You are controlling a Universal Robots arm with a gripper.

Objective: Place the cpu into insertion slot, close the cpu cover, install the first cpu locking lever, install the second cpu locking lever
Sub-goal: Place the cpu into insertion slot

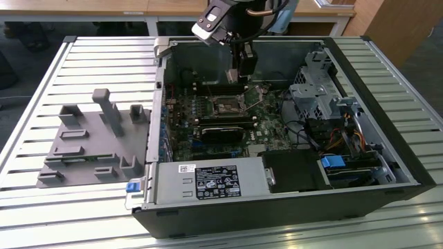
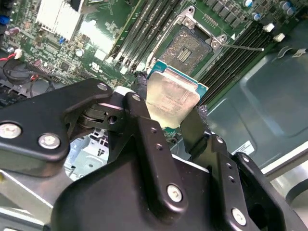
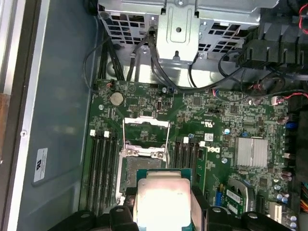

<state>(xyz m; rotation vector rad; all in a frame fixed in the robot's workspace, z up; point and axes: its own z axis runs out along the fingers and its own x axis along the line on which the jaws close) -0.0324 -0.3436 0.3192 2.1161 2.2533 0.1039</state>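
Second wrist view: gripper (image 2: 166,118) clamped on cpu (image 2: 174,94) by opposite edges | cpu in the air, near the bare insertion slot (image 2: 188,44), apart from it | cpu cover (image 3: 146,123) open | likely light, stiff, slick-topped, delicate underneath; edges are the safe hold

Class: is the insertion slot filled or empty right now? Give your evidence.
Empty. The insertion slot shows its bare dark centre, and the cpu is held between the fingers, not in it.
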